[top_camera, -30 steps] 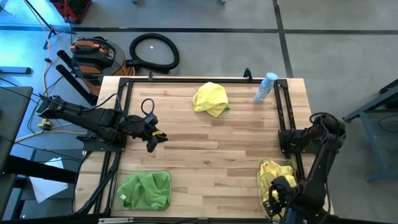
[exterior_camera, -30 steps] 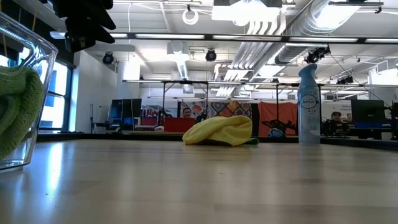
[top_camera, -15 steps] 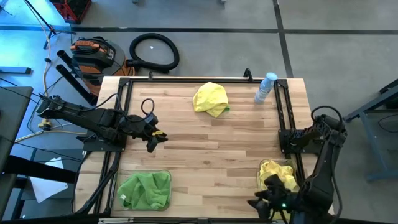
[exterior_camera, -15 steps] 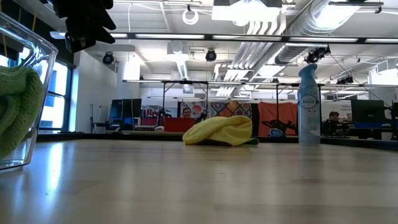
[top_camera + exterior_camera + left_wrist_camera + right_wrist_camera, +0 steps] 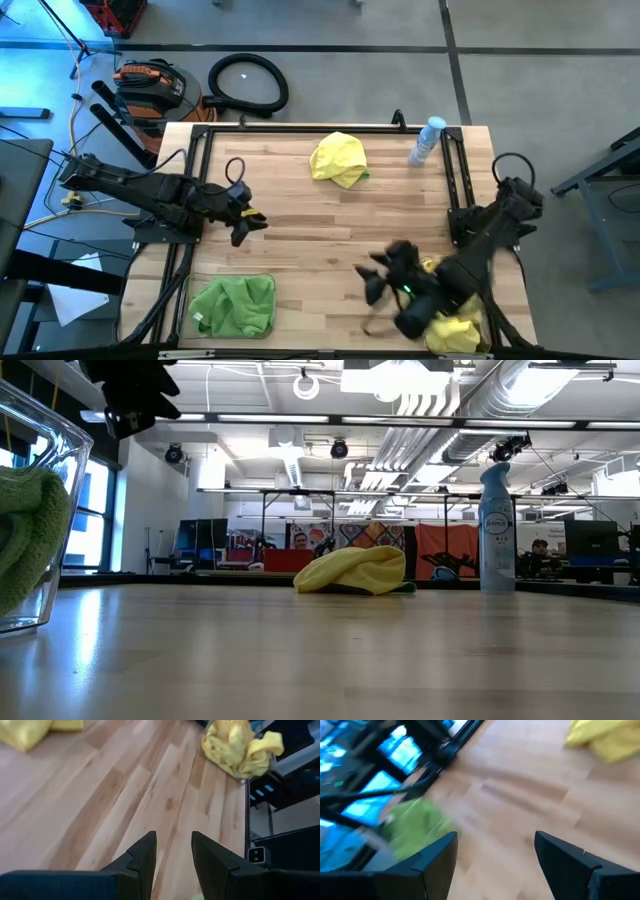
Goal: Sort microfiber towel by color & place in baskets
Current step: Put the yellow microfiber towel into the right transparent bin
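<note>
Wood table (image 5: 320, 230) (pale planks) | left hand (image 5: 243, 222) narrow | right hand (image 5: 375, 277) wide, empty

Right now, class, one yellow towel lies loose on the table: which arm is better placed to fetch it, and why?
Probably the right gripper: open, empty, beside its yellow-filled basket. The left gripper is similarly near the yellow towel.

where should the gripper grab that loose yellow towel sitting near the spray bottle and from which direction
Grip the yellow towel at the raised, bunched crest of its mound, coming straight down from above. It lies crumpled on the table with open wood all round, so its edges hug the surface while its humped middle gives the fingers folds to pinch.
</note>
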You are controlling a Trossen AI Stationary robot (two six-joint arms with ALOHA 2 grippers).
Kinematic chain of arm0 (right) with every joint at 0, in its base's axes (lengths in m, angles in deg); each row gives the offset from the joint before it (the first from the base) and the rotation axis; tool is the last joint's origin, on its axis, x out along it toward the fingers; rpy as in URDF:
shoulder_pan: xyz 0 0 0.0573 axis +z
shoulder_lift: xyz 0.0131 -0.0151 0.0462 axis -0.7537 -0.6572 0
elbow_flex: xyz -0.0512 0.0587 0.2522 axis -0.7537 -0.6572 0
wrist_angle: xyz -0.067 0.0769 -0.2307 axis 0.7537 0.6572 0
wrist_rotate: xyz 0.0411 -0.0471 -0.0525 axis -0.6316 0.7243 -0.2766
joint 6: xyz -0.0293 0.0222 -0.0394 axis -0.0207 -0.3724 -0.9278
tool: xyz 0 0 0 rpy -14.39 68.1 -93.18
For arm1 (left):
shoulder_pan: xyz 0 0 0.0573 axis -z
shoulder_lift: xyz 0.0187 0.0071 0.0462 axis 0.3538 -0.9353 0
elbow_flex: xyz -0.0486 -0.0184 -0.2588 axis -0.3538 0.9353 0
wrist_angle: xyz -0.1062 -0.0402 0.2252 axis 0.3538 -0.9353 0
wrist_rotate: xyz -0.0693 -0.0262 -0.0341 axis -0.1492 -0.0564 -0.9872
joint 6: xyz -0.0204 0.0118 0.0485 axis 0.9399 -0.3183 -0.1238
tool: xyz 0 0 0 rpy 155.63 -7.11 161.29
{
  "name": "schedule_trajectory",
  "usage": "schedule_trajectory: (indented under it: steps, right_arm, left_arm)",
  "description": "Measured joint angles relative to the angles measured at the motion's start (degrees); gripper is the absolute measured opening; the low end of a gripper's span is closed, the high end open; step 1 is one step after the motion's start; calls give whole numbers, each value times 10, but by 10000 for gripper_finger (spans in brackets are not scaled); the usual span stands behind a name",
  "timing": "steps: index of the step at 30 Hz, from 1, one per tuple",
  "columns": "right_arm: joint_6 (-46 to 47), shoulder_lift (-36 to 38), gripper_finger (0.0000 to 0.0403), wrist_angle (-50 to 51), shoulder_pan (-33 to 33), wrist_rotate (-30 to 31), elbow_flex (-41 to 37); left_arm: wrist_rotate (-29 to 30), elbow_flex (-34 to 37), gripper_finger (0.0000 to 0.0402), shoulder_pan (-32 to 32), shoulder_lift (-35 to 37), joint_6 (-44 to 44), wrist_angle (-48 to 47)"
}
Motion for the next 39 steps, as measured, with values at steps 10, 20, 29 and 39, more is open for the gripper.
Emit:
schedule_trajectory:
  steps: [10,20,29,39]
  right_arm:
    - [-163,0,261,0,-219,-105,0]
    - [-251,-26,261,-10,-423,-228,0]
    - [-432,-109,261,-127,-570,-323,0]
    - [-517,-185,257,-121,-679,-352,0]
  left_arm:
    - [-12,0,113,4,94,-82,-17]
    - [-10,0,113,4,155,-105,-77]
    - [14,0,113,4,155,-127,-84]
    - [124,0,113,4,172,-120,-82]
